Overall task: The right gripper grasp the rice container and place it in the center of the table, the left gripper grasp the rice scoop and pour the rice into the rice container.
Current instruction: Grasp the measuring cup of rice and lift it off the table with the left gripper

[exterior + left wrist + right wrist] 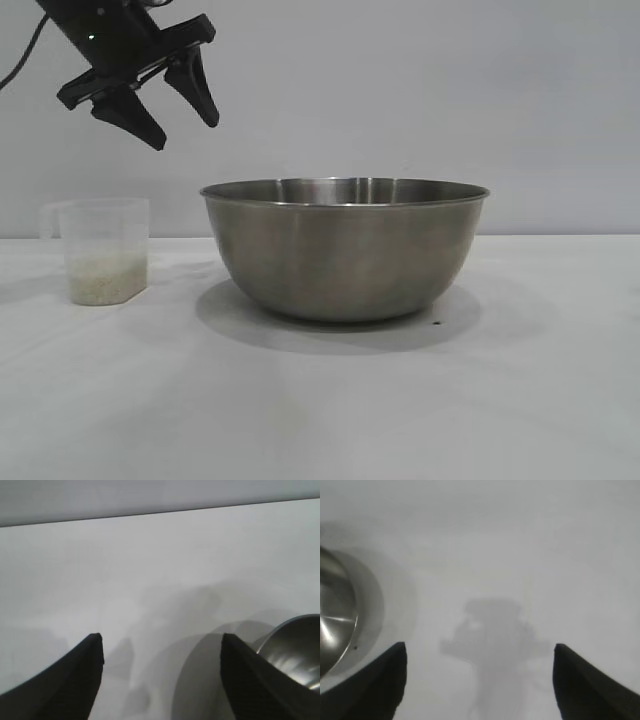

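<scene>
The rice container point(345, 255), a big steel bowl, stands upright at the middle of the white table point(320, 410). Left of it stands the rice scoop point(105, 245), a translucent cup holding rice point(107, 278) in its lower part. My left gripper point(186, 133) hangs open high above the gap between scoop and bowl, touching neither. In the left wrist view the left gripper point(161, 639) has only bare table between its fingers, with the bowl's rim point(297, 650) off to one side. My right gripper point(479, 646) is open over bare table beside the bowl point(335, 615); it is outside the exterior view.
A plain pale wall stands behind the table. A tiny dark speck point(437, 323) lies on the table by the bowl's right base. Bare tabletop stretches in front of the bowl and to its right.
</scene>
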Available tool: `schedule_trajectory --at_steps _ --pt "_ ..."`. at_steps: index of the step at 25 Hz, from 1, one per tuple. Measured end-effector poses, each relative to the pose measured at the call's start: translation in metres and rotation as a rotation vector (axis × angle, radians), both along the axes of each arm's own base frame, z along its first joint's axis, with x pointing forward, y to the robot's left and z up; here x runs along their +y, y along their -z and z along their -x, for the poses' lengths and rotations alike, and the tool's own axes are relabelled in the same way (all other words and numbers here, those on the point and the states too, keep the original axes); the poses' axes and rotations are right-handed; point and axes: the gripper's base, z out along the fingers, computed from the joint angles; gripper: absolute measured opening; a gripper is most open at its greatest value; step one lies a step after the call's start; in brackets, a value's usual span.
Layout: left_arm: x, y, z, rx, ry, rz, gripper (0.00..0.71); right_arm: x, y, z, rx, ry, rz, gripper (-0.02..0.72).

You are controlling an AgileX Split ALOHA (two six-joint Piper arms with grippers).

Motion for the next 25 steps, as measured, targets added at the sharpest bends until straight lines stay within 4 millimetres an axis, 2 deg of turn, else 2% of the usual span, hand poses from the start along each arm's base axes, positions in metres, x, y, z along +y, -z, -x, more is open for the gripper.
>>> schedule_trajectory --at_steps 10,14,17,20,25 --pt "-0.001 0.001 0.001 0.011 0.009 0.002 0.441 -0.001 0.034 0.109 0.028 0.014 0.008 0.512" --pt "-0.001 0.001 0.001 0.013 0.011 0.002 0.441 -0.001 0.045 0.159 -0.044 0.015 0.008 0.512" --pt "-0.001 0.001 0.001 0.014 0.011 0.002 0.441 -0.001 0.06 0.192 -0.116 0.016 0.008 0.512" --pt "-0.001 0.001 0.002 0.017 0.014 0.003 0.441 -0.001 0.077 0.22 -0.215 0.018 0.007 0.512" --pt "-0.001 0.001 0.002 0.018 0.014 0.003 0.441 -0.001 0.105 0.254 -0.326 0.019 0.006 0.512"
